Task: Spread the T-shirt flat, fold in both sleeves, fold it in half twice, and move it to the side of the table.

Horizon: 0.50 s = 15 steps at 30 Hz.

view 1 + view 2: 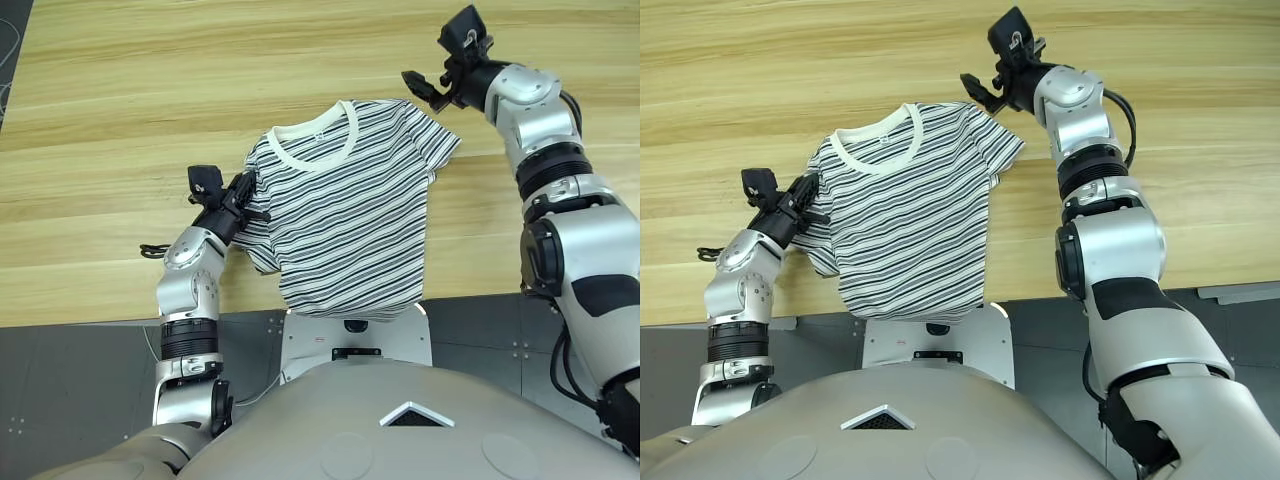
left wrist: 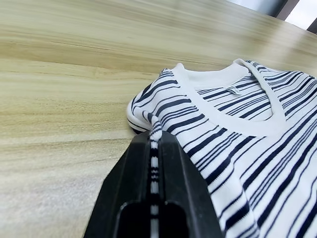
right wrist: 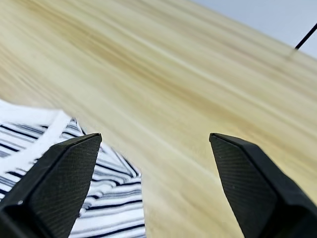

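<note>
Left wrist view: the left hand (image 2: pixel 154 138) pinches a sleeve fold of the T-shirt (image 1: pixel 340 215), probably to tug it flat at the table (image 1: pixel 130 90) edge. Beyond the other shoulder, the right hand (image 3: pixel 156 143) hangs spread, ready to grip.

No legible text, number or sign; neck label (image 2: pixel 229 89) of the T-shirt (image 1: pixel 340 210) too small for reading

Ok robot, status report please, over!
Left gripper shut on T-shirt edge. Right gripper open near the other shoulder. T-shirt unfolded on table. Black cable beside left arm, off shirt.
</note>
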Motion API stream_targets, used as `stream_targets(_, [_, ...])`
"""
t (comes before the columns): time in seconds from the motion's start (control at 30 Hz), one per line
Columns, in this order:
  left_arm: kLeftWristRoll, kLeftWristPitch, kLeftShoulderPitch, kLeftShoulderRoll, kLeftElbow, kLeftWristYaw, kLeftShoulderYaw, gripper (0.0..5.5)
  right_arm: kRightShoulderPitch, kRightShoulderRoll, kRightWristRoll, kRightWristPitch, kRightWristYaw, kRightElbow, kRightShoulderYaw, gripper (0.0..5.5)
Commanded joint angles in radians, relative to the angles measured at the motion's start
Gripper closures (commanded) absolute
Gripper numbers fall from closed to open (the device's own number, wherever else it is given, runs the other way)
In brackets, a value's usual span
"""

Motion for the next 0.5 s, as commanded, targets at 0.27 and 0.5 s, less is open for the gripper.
stream_targets(0.27, [-0.008, 0.04, 0.036, 0.003, -0.055, 0.007, 0.02, 5.38, -0.002, 0.054, -0.071, 0.012, -0.1, 0.124, 0.0, 1.47])
stream_targets(0.5, [-0.01, 0.044, 0.033, 0.006, -0.063, 0.003, 0.023, 5.38, 0.015, 0.089, -0.089, 0.026, -0.144, 0.136, -0.015, 1.47])
